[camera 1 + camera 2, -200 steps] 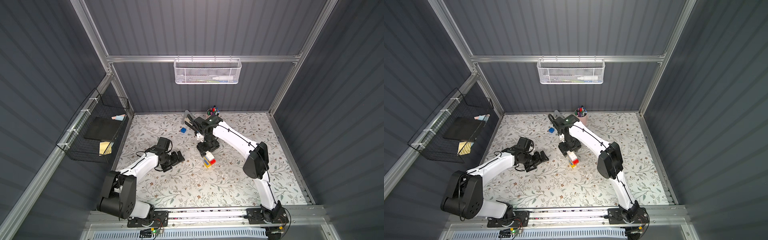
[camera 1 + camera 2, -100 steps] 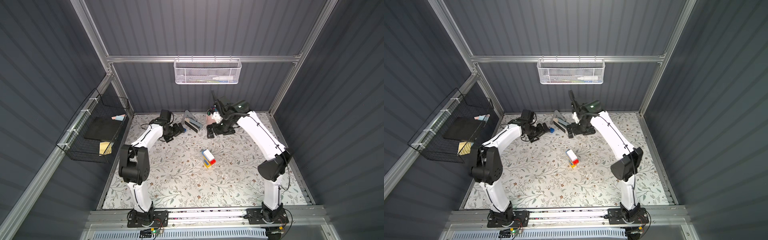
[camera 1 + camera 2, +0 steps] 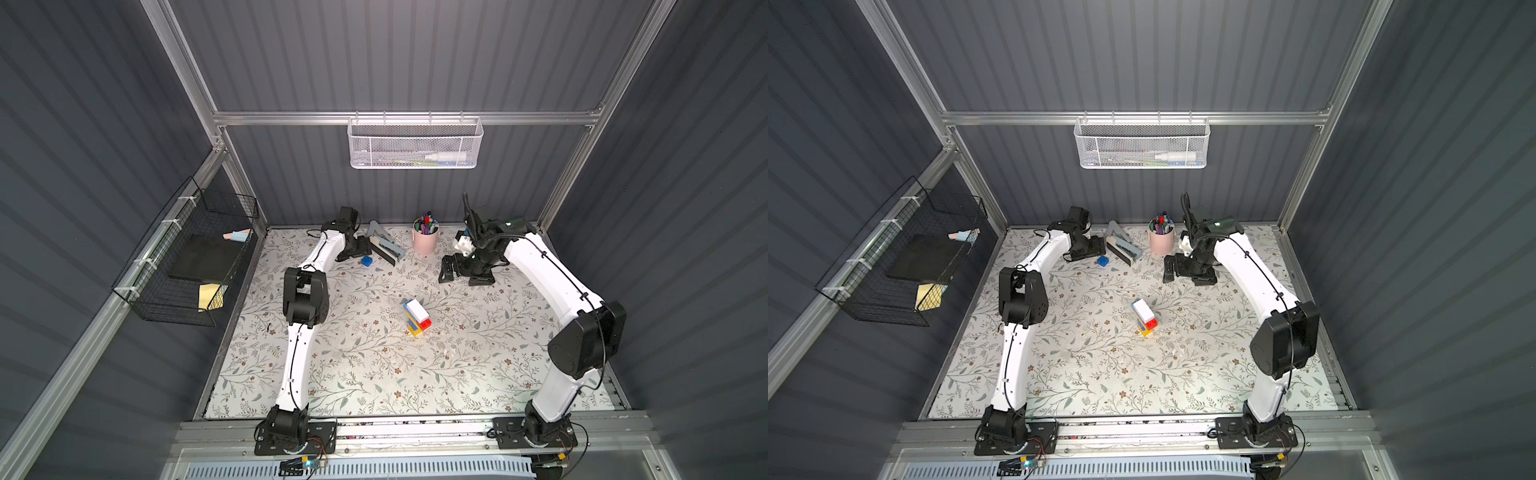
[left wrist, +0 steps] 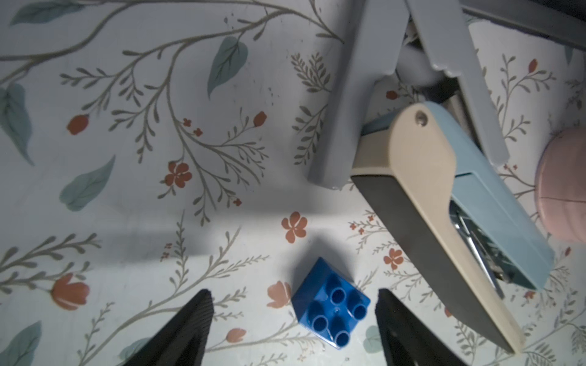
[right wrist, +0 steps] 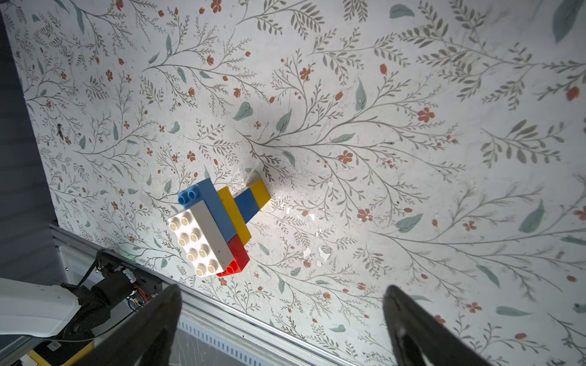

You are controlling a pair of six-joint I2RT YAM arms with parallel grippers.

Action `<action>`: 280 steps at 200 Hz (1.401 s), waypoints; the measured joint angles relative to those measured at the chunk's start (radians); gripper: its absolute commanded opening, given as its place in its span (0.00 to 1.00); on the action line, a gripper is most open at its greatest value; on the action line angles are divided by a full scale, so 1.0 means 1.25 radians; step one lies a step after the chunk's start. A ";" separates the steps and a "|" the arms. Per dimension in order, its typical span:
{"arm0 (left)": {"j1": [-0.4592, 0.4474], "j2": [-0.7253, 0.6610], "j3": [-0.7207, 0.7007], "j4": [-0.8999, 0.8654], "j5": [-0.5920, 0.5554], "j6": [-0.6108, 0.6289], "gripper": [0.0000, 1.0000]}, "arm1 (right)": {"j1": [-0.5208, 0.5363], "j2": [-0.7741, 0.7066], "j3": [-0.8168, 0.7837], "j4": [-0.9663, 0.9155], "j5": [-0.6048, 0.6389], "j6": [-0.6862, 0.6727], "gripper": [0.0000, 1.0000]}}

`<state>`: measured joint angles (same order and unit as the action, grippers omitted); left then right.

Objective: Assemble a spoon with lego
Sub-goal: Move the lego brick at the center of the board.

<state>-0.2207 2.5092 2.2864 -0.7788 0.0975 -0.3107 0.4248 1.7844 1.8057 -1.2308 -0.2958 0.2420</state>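
Observation:
The spoon (image 3: 417, 317) (image 3: 1144, 317) lies in the middle of the floral mat, a yellow and blue row widening to a blue, white and red end (image 5: 218, 226). A loose dark blue lego brick (image 3: 367, 261) (image 3: 1103, 261) sits at the back left, studs up. My left gripper (image 3: 365, 253) (image 4: 293, 298) is open and low over it. The brick (image 4: 331, 312) lies between the two fingers without touching either. My right gripper (image 3: 446, 270) (image 5: 280, 291) hangs open and empty at the back right, well away from the spoon.
A grey and blue stapler (image 3: 384, 247) (image 4: 444, 206) lies right beside the blue brick. A pink pen cup (image 3: 425, 241) stands between the two grippers. A black wire basket (image 3: 187, 257) hangs on the left wall and a white mesh basket (image 3: 415, 143) on the back wall.
The left arm has swung from the mat's left middle to the back, onto the blue brick. The right arm has left the spoon and moved to the back right.

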 measured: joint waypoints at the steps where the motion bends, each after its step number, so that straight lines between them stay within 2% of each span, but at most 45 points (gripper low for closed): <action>1: 0.000 0.000 -0.002 0.002 -0.001 0.002 0.83 | 0.000 0.000 0.000 0.000 0.000 0.000 0.99; 37: -0.005 -0.002 -0.061 0.052 -0.003 0.049 0.82 | -0.011 0.000 -0.002 0.009 -0.023 -0.005 0.99; 92: -0.018 -0.005 -0.079 0.081 -0.007 0.099 0.79 | -0.021 0.000 -0.024 0.009 -0.035 -0.017 0.99; 165: -0.021 -0.126 -0.278 0.112 -0.009 0.130 0.84 | -0.021 0.000 -0.047 0.009 -0.054 -0.026 0.99; 206: -0.021 -0.136 -0.293 0.105 -0.014 0.154 0.82 | -0.021 0.000 -0.052 0.010 -0.065 -0.027 0.99; 232: -0.021 -0.138 -0.297 0.104 -0.022 0.169 0.76 | -0.021 0.000 -0.054 0.010 -0.068 -0.028 0.99; 262: -0.021 -0.138 -0.292 0.103 -0.034 0.186 0.61 | -0.021 0.000 -0.061 0.010 -0.071 -0.030 0.99; 280: -0.021 -0.138 -0.289 0.104 -0.041 0.196 0.59 | -0.021 0.000 -0.063 0.010 -0.072 -0.032 0.99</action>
<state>-0.2474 2.3367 1.9251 -0.6491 0.0463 -0.0658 0.3988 1.7844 1.7264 -1.2186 -0.3855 0.2016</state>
